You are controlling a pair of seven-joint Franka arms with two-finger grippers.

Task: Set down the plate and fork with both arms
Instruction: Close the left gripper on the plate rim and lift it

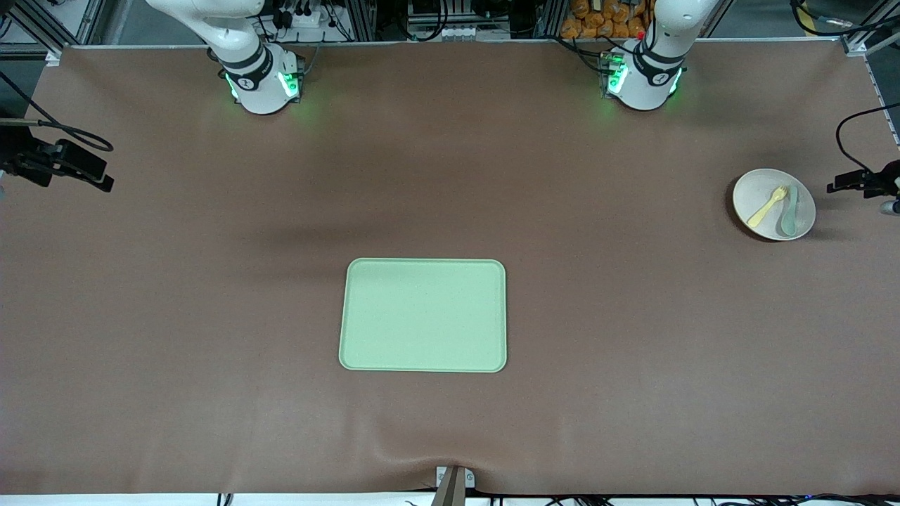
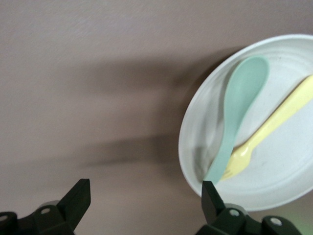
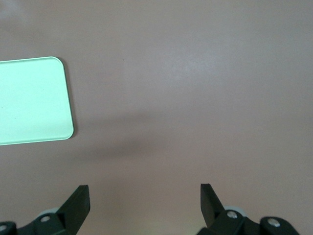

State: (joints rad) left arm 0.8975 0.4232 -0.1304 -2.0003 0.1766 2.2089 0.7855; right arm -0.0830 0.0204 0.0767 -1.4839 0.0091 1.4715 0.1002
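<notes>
I see the round cream plate (image 1: 766, 188) near the left arm's end of the brown surface (image 1: 211, 316), with the small pale-yellow plastic fork (image 1: 767, 206) and a teal-green spoon (image 1: 789, 213) lying in it. The rectangular light-green tray (image 1: 422, 315) sits mid-surface. My left hand (image 2: 146, 200) hangs wide beside the plate; my right hand (image 3: 145, 203) hangs wide over bare surface near the tray.

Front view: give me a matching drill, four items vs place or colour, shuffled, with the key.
Items:
1. plate
2. fork
3. spoon
4. tray

Descriptions:
A. pale yellow, lying on the plate
B. light green rectangle, mid-table, nothing on it
C. teal green, lying beside the fork on the plate
D. round, cream, toward the left arm's end of the table

Pairs: 1-D, 2-A, 3-C, 4-B
</notes>
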